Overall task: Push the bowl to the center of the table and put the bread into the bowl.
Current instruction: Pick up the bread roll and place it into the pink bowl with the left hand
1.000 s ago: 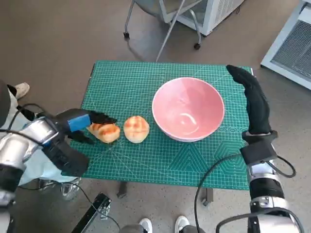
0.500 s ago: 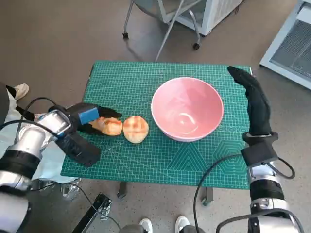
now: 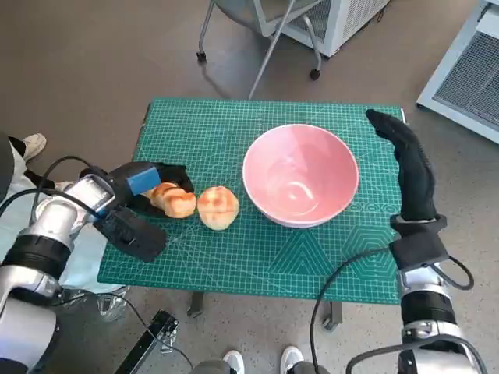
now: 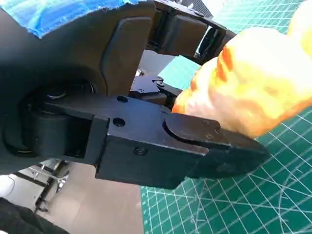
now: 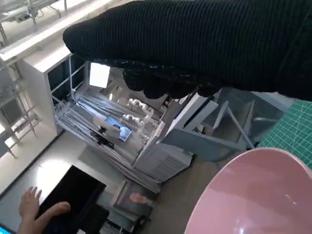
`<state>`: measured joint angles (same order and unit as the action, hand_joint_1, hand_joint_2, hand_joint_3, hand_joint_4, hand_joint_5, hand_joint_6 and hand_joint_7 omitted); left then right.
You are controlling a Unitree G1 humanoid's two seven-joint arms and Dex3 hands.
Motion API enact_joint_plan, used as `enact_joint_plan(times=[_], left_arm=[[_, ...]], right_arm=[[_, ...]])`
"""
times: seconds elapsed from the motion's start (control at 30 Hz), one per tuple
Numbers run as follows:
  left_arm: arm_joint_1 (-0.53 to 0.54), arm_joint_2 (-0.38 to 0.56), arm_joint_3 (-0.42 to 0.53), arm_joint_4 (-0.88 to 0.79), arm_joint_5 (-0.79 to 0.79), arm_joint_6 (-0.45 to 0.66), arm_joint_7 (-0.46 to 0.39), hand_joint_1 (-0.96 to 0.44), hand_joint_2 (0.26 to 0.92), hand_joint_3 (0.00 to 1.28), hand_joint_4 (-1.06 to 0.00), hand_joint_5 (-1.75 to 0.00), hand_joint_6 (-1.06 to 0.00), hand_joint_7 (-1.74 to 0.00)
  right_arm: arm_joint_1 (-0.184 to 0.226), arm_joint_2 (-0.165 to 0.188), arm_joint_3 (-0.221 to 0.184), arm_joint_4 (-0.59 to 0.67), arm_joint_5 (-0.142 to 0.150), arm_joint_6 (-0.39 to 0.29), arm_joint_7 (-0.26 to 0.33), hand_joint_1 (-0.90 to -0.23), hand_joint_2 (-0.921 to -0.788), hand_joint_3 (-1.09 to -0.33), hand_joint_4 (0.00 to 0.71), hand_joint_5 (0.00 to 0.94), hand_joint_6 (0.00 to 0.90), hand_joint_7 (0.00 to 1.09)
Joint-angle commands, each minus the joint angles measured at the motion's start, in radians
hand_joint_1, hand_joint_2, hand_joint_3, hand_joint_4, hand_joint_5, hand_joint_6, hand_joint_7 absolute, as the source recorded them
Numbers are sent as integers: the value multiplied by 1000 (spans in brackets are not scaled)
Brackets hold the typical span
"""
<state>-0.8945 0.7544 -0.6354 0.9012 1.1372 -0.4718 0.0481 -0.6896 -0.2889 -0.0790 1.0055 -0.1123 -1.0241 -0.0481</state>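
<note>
Bread (image 3: pixel 173 200) now sits between the fingers of my left hand (image 3: pixel 144 183), which have closed around the near roll since a second ago; the wrist view shows a black finger (image 4: pixel 214 146) pressed under it. A second roll (image 3: pixel 218 207) lies just beside. My right hand (image 3: pixel 409 167) stays raised, holding nothing, beside the bowl (image 3: pixel 301 174), already near the table's (image 3: pixel 234 125) centre. Lifting comes next, I judge.

Small desk (image 3: pixel 195 125) under a green gridded cutting mat (image 3: pixel 265 257), carrying a pink bowl (image 3: pixel 300 175) and two bread rolls (image 3: pixel 199 204).
</note>
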Motion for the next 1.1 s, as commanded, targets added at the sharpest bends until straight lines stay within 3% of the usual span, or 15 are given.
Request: enact_joint_plan(times=[0.03, 0.37, 0.73, 1.1], left_arm=[[-17, 23, 23, 10, -57, -30, -31, -1, 919, 139, -514, -1231, -650, -1247], [-61, 59, 139, -58, -224, -66, -101, -1, 920, 92, -527, -1274, -735, -1109], [-126, 47, 242, -197, -312, -85, -98, 1, 919, 65, -533, -1309, -793, -1008], [-200, -49, 220, -291, -272, -49, -93, 0, 920, 58, -563, -1203, -778, -1096]], right_arm=[[22, 0, -4, 12, 13, 13, 17, -577, -921, -895, 321, 33, -1, 891], [16, 4, -2, 16, 17, 20, 19, -581, -921, -894, 321, 33, -1, 891], [7, 3, 0, 15, 16, 27, 18, -571, -921, -900, 321, 32, -1, 894], [9, 2, 2, 2, 9, 28, 14, -562, -921, -908, 322, 33, -1, 895]])
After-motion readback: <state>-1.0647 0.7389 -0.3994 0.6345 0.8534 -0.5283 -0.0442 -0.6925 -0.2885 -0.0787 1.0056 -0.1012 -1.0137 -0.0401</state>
